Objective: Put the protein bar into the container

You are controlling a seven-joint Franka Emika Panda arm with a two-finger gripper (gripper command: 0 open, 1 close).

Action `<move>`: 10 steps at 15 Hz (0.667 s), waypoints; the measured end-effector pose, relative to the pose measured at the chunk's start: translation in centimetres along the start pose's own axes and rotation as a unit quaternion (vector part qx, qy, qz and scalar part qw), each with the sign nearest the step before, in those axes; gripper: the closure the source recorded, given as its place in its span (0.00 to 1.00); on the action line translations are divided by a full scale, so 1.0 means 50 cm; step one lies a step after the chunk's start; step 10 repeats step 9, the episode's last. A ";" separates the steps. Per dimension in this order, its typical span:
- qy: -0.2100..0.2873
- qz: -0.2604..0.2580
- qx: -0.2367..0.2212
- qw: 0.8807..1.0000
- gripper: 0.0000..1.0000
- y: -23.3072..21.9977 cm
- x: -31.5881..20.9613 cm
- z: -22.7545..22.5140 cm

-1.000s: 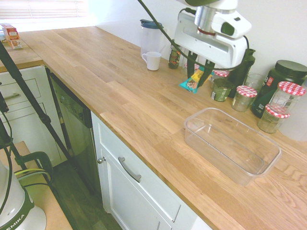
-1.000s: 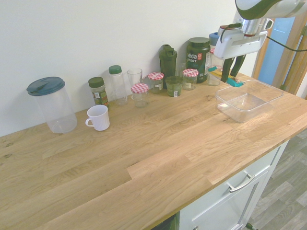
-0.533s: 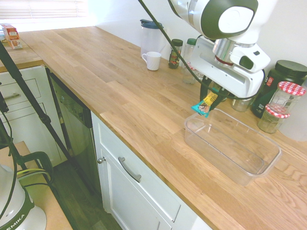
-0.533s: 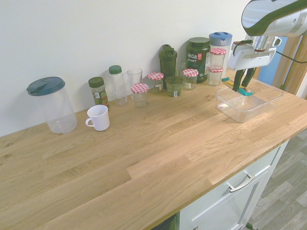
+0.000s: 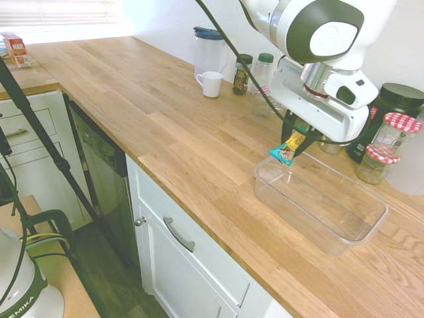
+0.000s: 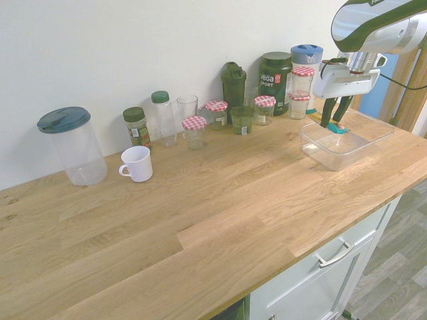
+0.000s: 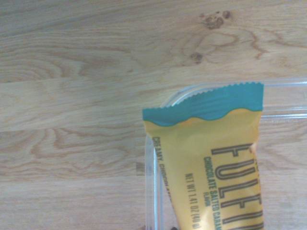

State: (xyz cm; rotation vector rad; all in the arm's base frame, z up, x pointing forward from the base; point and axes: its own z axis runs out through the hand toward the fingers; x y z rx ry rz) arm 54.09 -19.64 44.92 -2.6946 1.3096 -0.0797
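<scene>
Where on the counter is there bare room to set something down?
The widest bare patch is the wooden counter in front of the white mug, reaching to the clear tub. It is crowded along the wall, where jars, bottles and the Vega Sport tub stand.

In the wrist view, the lower end of the protein bar [image 7: 206, 158] is cut off by the bottom edge; its large lettering is incomplete. The same view crops the container [image 7: 152, 191] to one corner, partly covered by the bar. In the second exterior view, the upper arm [image 6: 373, 33] leaves the frame. Print on the spice jar [image 6: 139, 135] is too small to read.
</scene>
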 end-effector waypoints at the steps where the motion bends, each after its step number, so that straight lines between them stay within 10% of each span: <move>1: 0.000 0.000 0.000 1.000 0.00 0.000 0.000 0.001; 10: 0.006 -0.015 0.006 1.000 0.00 -0.026 -0.022 -0.019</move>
